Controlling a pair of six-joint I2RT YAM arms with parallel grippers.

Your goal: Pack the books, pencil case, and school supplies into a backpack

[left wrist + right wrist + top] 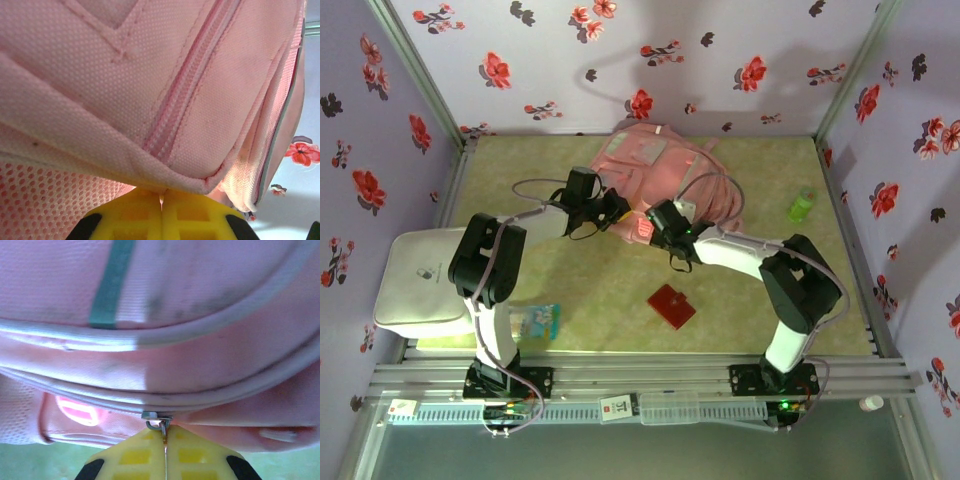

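The pale pink backpack [655,160] lies at the back middle of the table. My left gripper [618,208] is at its near left edge; in the left wrist view its yellow fingers [135,215] are shut on a fold of the pink fabric [165,182] below a zip line. My right gripper [652,224] is at the near edge beside it, shut on the small metal zip pull [159,421] of the backpack [200,360]. A flat red square piece [671,305] lies on the mat in front. One blue picture-cover book [536,320] pokes out by the left arm's base.
A large white rounded case [420,280] lies at the near left; I cannot tell whether it is the pencil case. A green bottle [803,205] stands near the right wall. Flowered walls close in the back and both sides.
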